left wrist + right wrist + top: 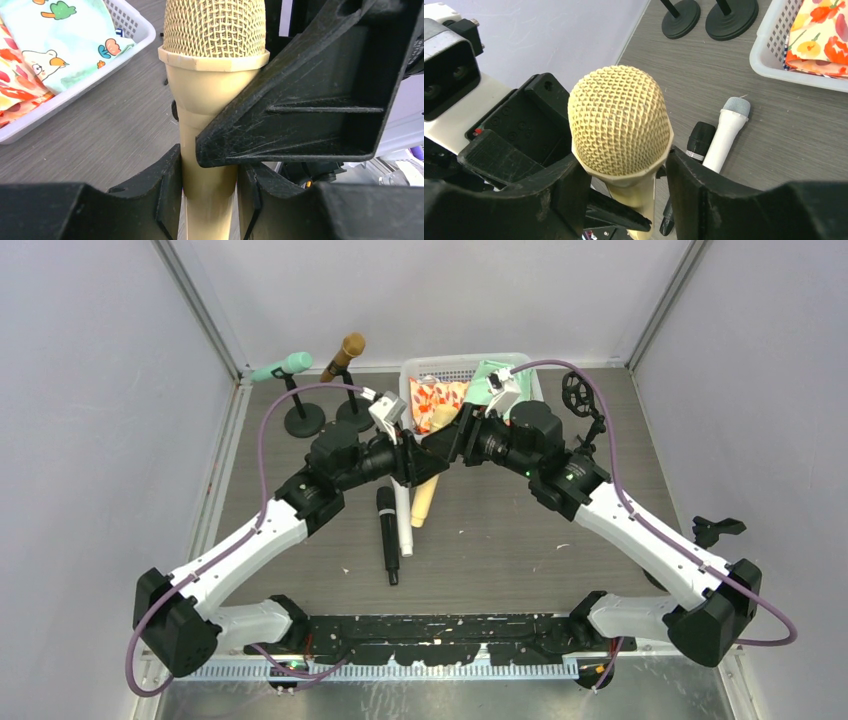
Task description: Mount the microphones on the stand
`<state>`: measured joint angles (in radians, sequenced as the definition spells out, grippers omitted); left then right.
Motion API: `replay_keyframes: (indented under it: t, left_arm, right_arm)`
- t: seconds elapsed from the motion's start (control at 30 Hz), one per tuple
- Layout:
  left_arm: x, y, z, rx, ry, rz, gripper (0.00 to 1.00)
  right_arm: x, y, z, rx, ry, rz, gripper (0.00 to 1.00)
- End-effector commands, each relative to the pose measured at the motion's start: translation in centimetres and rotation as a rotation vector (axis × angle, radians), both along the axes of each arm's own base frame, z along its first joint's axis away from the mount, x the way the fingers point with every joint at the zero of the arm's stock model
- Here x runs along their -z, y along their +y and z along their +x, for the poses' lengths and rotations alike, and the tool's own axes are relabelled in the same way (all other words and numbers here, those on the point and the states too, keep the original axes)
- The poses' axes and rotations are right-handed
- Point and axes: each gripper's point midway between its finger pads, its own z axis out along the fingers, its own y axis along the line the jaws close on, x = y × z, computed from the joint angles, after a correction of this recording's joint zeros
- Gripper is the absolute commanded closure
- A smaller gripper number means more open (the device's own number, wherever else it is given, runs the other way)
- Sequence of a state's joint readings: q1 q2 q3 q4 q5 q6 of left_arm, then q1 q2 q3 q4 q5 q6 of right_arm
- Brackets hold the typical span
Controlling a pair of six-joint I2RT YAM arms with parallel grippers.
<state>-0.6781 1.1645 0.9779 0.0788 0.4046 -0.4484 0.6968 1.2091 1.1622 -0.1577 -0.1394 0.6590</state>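
Top external alone, mint green microphone (283, 367) clipped on stand (303, 421)

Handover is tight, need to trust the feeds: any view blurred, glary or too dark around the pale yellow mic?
Top external: even light, no glare, pale yellow microphone partly hidden. Left wrist: its mesh head is crisp; the left tool at the bottom edge is dark and soft. Right wrist: head sharp, right tool in front slightly blurred.

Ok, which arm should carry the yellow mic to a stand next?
Right, probably. The right hand flanks the pale yellow microphone at its head, and the empty holder stands on that side; the left hand grips the body.
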Motion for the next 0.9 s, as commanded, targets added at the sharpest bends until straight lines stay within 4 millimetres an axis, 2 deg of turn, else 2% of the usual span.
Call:
replay_keyframes:
  t: [0.0, 0.07, 0.13, 0.23, 0.3, 0.43, 0.57, 0.7, 0.77, 0.87]
  left_arm:
    - [-3.8, -0.9, -0.8, 0.058, -0.079, -0.081, 1.0]
    - [-3.5, -0.9, -0.7, 0.057, -0.07, -0.074, 0.99]
    - [-3.1, -0.9, -0.5, 0.051, -0.063, -0.066, 0.93]
    - [-2.6, -1.1, -0.4, 0.051, -0.049, -0.058, 0.65]
    - [-2.1, -1.2, -0.4, 0.052, -0.04, -0.052, 0.52]
    - [-0.8, -1.6, -0.7, 0.07, -0.017, -0.031, 0.39]
    - [0.5, -2.5, -1.7, 0.106, 0.004, -0.012, 0.36]
    - [1.4, -3.5, -2.3, 0.13, 0.018, 0.005, 0.39]
    - [1.6, -3.8, -2.3, 0.133, 0.018, 0.011, 0.46]
    - [1.7, -3.9, -2.1, 0.123, 0.018, 0.015, 0.68]
  right_arm:
    - [-1.3, 0.7, 0.7, 0.004, -0.066, 0.029, 0.46]
    - [-1.4, 0.8, 0.6, -0.001, -0.07, 0.034, 0.55]
    - [-1.6, 0.6, 0.7, 0.015, -0.074, 0.043, 0.65]
    - [-2.2, -0.4, 1.1, 0.087, -0.074, 0.071, 0.78]
    - [-2.7, -1.5, 1.6, 0.158, -0.079, 0.092, 0.83]
    - [-4.0, -3.9, 2.0, 0.287, -0.09, 0.147, 0.9]
    - [-5.1, -5.4, 2.0, 0.36, -0.091, 0.197, 0.91]
    - [-5.6, -5.6, 1.6, 0.361, -0.081, 0.225, 0.91]
    - [-5.6, -5.5, 1.4, 0.349, -0.075, 0.236, 0.91]
    - [-5.3, -5.5, 1.2, 0.344, -0.071, 0.228, 0.87]
